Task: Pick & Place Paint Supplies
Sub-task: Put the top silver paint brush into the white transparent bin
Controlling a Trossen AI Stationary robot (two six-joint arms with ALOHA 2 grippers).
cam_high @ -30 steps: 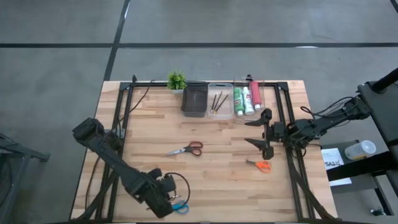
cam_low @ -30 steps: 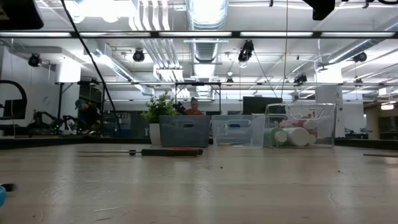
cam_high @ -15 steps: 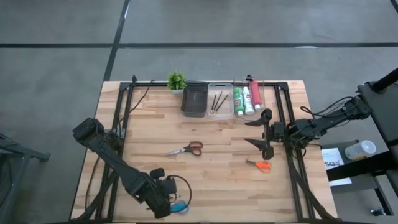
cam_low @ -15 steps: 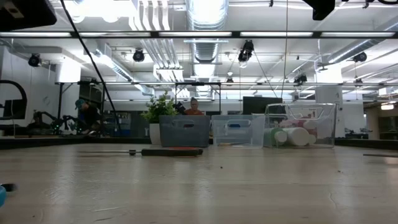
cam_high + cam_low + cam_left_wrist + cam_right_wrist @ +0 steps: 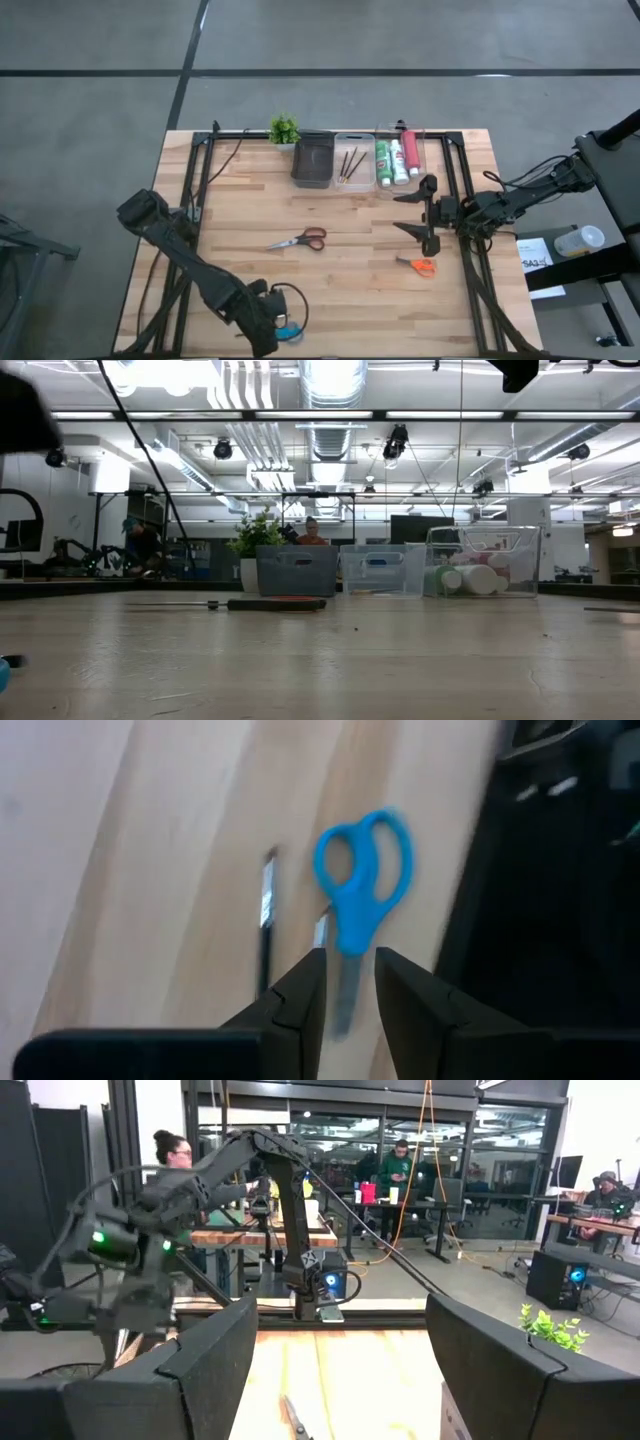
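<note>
Left end effector [image 5: 350, 985] hovers low over the blue scissors [image 5: 357, 885] at the near edge of the surface [image 5: 350, 265]; we see its fingers parted narrowly, holding nothing. Our right end effector [image 5: 424, 211] waits spread wide, between the orange scissors [image 5: 421, 265] and the clear bin of paint tubes [image 5: 397, 157].

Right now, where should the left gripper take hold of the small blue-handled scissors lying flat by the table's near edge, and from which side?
Probably the closed blades. The blue-handled scissors lie flat on the wooden table, so come straight down from above. The left gripper hangs over them with its open fingers either side of the narrow blades; the looped handles are wider and harder to pinch.
</note>
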